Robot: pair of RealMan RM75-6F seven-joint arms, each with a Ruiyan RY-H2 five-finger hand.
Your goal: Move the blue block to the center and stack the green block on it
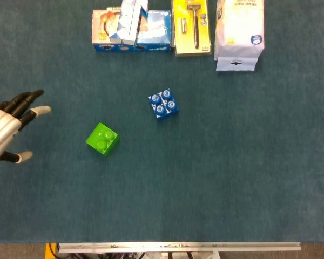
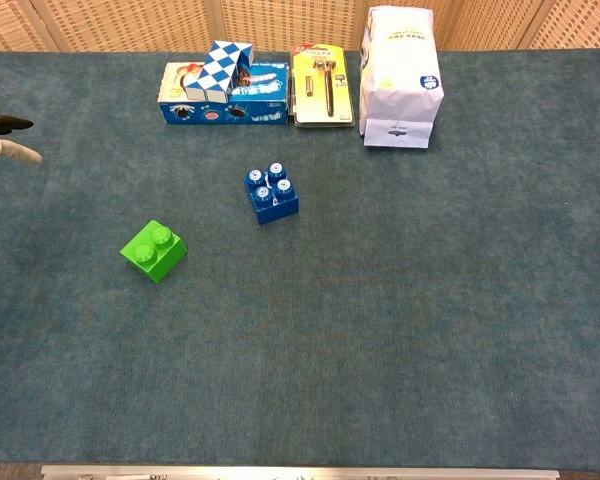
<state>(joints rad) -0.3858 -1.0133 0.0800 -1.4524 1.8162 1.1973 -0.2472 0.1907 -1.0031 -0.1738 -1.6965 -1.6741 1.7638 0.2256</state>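
Observation:
The blue block [image 1: 163, 104] [image 2: 271, 193] lies studs-up near the middle of the blue mat. To its lower left sits the green block [image 1: 102, 138] [image 2: 154, 250], apart from it. My left hand [image 1: 8, 127] reaches in from the left edge, fingers spread and empty, well left of the green block; the chest view catches only its fingertips [image 2: 8, 140]. Neither view shows my right hand.
Along the far edge stand a blue box with a checkered pack on it [image 1: 130, 27] [image 2: 223, 85], a yellow razor pack [image 1: 191, 25] [image 2: 321, 85] and a white bag [image 1: 238, 32] [image 2: 401, 75]. The table's front edge [image 1: 178, 246] runs along the bottom.

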